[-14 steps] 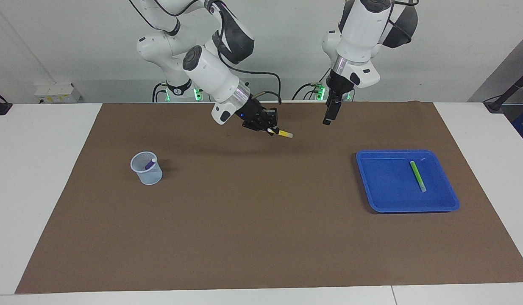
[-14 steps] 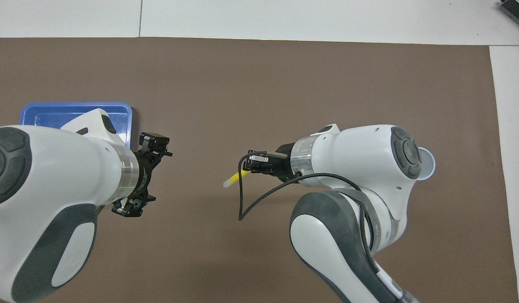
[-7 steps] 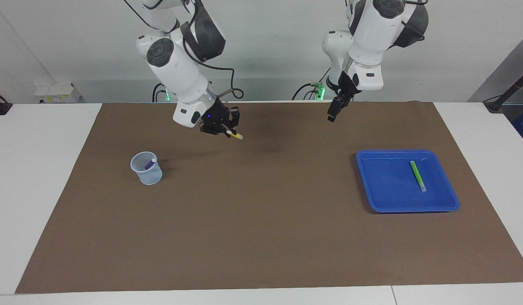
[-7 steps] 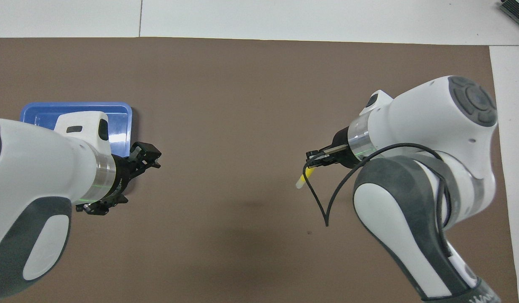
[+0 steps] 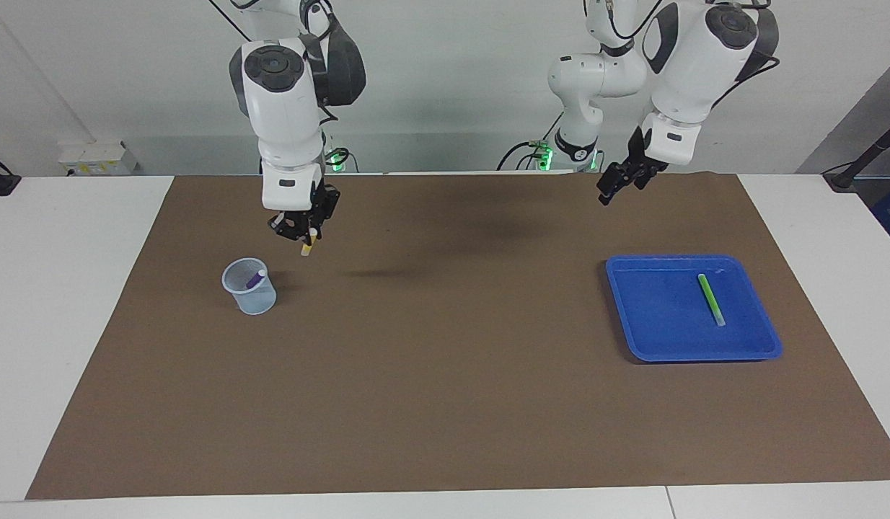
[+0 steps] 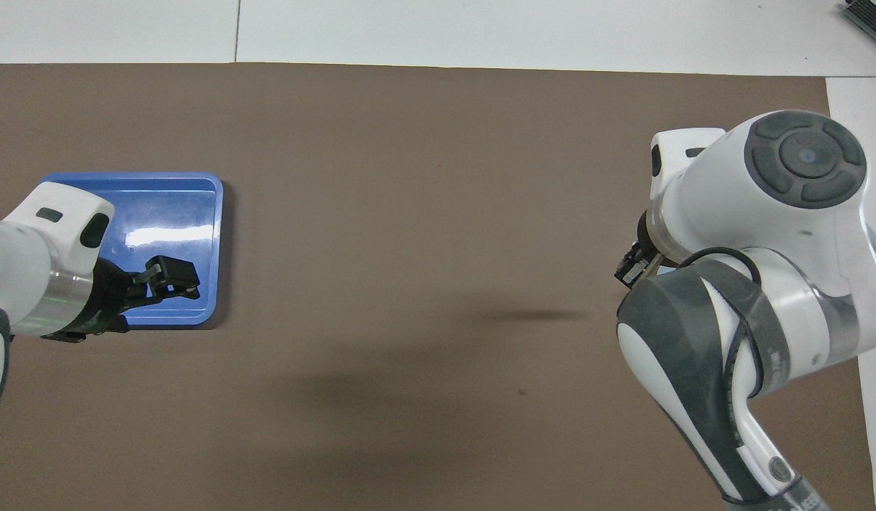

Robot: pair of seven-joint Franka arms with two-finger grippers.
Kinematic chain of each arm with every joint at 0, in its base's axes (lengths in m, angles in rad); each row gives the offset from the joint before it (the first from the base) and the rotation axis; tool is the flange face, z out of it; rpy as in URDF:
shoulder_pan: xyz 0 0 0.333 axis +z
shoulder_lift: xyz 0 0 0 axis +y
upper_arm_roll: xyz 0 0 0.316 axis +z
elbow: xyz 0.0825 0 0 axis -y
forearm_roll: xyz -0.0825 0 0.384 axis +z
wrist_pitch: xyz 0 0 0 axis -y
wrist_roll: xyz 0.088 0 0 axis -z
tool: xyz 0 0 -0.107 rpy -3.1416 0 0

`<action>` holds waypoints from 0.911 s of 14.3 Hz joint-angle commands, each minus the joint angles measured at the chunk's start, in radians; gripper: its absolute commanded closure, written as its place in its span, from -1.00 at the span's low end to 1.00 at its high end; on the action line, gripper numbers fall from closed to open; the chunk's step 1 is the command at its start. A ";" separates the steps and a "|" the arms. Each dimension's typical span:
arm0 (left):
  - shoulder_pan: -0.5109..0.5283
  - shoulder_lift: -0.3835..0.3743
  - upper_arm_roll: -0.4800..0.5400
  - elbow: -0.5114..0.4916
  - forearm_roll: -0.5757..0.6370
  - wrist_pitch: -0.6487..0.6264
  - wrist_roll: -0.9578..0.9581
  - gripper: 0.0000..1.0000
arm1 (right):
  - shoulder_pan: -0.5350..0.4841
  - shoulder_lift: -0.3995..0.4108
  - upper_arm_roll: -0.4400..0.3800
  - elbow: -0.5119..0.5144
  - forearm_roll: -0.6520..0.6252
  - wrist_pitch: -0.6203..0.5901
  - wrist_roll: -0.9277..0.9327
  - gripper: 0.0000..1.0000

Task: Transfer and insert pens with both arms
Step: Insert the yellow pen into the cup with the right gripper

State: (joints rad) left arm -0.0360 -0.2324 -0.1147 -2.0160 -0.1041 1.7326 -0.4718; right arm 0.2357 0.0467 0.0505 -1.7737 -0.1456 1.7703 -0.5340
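We count three pens, two arms, one cup and one tray on one brown mat. The yellow pen hangs in the upper left of the facing view, clamped in the right gripper, its long axis close to vertical with the whitish end pointing down; it is in the air just beside the cup, over the mat. The purple pen leans inside the pale translucent cup at mid left, its light tip up toward the rim. The green pen lies flat in the blue tray at mid right of that view, its long axis running roughly up and down the frame. The left gripper hangs empty at upper right, its fingers spread wide, over the mat's edge above the tray; in the overhead view the left gripper overlaps the tray.
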 commanded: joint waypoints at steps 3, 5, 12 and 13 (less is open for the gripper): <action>0.152 -0.042 -0.005 -0.065 -0.012 0.002 0.348 -1.00 | -0.059 -0.031 0.011 -0.068 -0.133 0.056 -0.221 1.00; 0.207 -0.036 0.000 -0.079 -0.012 0.022 0.483 -1.00 | -0.136 -0.068 0.011 -0.197 -0.134 0.202 -0.293 1.00; 0.315 0.051 0.000 -0.133 -0.012 0.183 0.674 -0.98 | -0.157 -0.091 0.011 -0.295 -0.127 0.287 -0.297 1.00; 0.318 0.065 0.000 -0.133 -0.012 0.199 0.686 -0.98 | -0.168 -0.091 0.011 -0.306 -0.124 0.288 -0.296 1.00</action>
State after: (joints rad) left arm 0.2609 -0.1907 -0.1066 -2.1396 -0.1064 1.8868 0.1707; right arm 0.0883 -0.0150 0.0565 -2.0266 -0.2608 2.0350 -0.8291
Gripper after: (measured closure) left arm 0.009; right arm 0.811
